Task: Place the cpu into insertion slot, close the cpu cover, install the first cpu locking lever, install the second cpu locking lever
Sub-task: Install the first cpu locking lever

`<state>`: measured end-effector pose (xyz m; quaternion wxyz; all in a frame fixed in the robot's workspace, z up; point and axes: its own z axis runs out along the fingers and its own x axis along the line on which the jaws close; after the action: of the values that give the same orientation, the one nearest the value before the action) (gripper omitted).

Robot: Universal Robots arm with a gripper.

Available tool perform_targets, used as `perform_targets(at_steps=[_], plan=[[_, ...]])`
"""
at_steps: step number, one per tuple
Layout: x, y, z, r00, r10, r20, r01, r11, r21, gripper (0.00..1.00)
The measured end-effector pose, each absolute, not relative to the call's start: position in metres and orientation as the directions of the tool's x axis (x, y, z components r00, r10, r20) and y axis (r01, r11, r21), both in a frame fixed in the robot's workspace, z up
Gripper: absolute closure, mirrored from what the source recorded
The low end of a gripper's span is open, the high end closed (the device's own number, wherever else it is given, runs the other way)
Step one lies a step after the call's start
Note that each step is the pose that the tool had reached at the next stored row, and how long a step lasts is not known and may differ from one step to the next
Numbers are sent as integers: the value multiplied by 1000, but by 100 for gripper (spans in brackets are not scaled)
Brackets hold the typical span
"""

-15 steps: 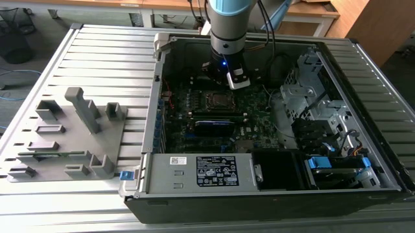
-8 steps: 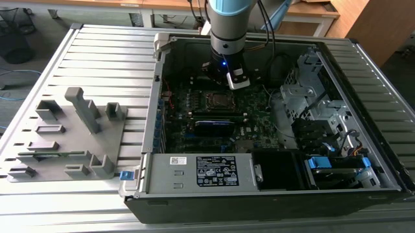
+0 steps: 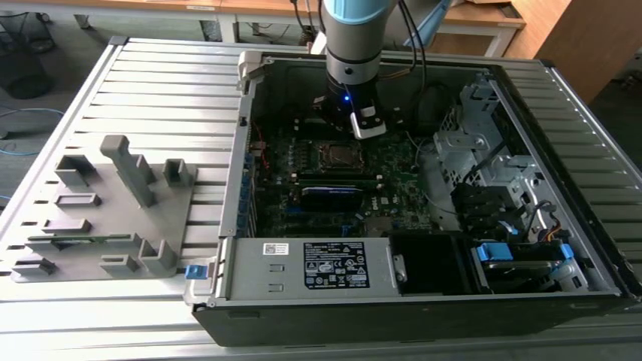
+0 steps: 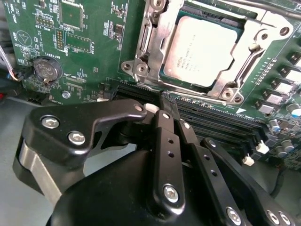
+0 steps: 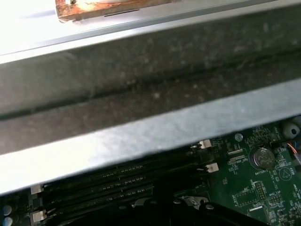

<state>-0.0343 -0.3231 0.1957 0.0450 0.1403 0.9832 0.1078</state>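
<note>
I see a grey rack (image 3: pixel 101 214) on the exterior view's left, and the open computer case (image 3: pixel 422 286) to its right. My gripper (image 4: pixel 164 106) hangs over the green board (image 4: pixel 89 42) with its fingers pressed together, holding nothing. In the second wrist view the cpu (image 4: pixel 200 49) sits in the insertion slot (image 4: pixel 162 75), and the cpu cover (image 4: pixel 155 35) lies down around it. I think the tips should come down slowly and straight, close by the slot's edge.
</note>
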Motion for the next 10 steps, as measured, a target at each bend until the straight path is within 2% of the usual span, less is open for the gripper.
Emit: perform_targets(at_steps=[10], plan=[[-34, -323, 196, -954, 293, -58, 274, 935, 224, 89]])
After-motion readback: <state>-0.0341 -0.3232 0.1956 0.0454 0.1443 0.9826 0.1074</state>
